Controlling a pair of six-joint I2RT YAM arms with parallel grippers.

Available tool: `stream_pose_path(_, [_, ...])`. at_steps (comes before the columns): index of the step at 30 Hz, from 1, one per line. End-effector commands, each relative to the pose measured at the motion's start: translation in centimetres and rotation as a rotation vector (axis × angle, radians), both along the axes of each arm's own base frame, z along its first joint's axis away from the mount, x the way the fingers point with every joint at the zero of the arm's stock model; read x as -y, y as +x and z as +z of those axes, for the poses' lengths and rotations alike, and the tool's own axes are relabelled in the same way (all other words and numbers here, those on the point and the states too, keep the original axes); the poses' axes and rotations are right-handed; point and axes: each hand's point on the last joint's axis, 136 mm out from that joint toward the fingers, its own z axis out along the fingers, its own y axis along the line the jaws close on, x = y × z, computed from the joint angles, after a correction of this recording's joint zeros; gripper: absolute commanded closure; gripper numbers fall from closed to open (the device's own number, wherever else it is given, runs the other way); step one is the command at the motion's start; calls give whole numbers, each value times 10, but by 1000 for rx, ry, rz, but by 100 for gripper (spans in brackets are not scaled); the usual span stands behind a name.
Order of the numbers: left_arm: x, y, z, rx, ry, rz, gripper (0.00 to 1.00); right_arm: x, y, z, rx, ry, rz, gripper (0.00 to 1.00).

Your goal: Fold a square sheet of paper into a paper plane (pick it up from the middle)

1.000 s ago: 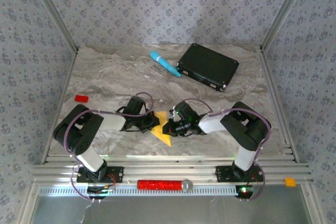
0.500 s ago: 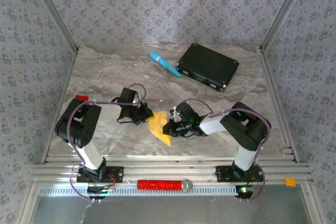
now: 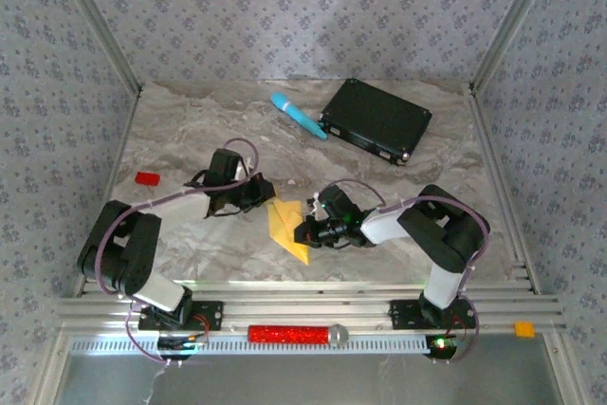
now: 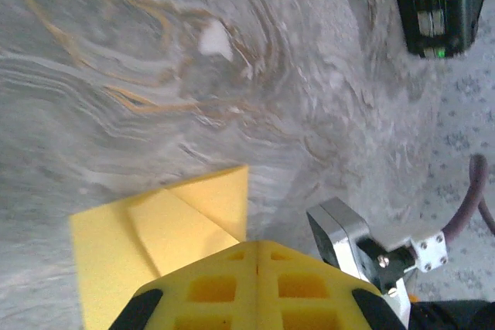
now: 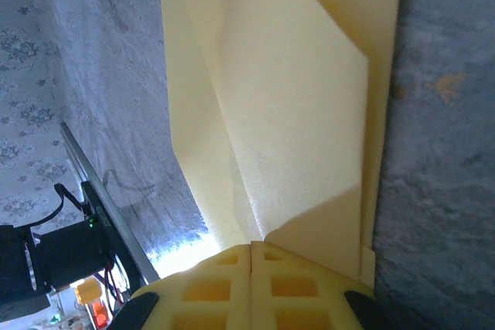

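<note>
Yellow-orange paper (image 3: 285, 227) | left gripper (image 4: 257, 248) closed, not touching | right gripper (image 5: 251, 250) closed, touching

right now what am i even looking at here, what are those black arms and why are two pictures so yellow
These are two robot arms bolted at the near edge of a marble-patterned table. The wide picture comes from a fixed camera above and behind them. The other two come from a small camera on each wrist, so the yellow blocks at the bottom are that arm's own fingers.

Each arm ends in a two-finger pincer. The left pincer and right pincer are both shut, the left one above and the right one at the edge of a partly folded yellow-orange sheet of paper. Whether the right one pinches it or just presses on it, I cannot tell.

Also lying there: a light-blue cylinder, a flat black box and a small red block.
</note>
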Motion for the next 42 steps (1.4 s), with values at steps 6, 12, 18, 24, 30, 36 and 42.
stream_pose_path(6, [16,-5,-50,-102,8,-60,98,58,-44,-71,-216,-290,-33,100])
stream_pose_path(12, [-23,10,-84,-183,100,48,100,61,-47,-75,-226,-299,-32,100])
stream_pose_path(18, [-48,27,-81,-201,151,91,99,62,-50,-79,-236,-298,-31,100])
stream_pose_path(24, [-45,36,-57,-185,149,91,99,62,-51,-76,-234,-291,-21,100])
stream_pose_path(30, [-29,27,-8,-75,122,62,98,63,-50,-70,-231,-284,5,100])
stream_pose_path(36, [16,-6,2,-22,46,-65,98,61,-46,-67,-226,-272,6,100])
stream_pose_path(42, [30,-23,-34,-92,78,-109,98,55,-40,-60,-213,-255,4,100])
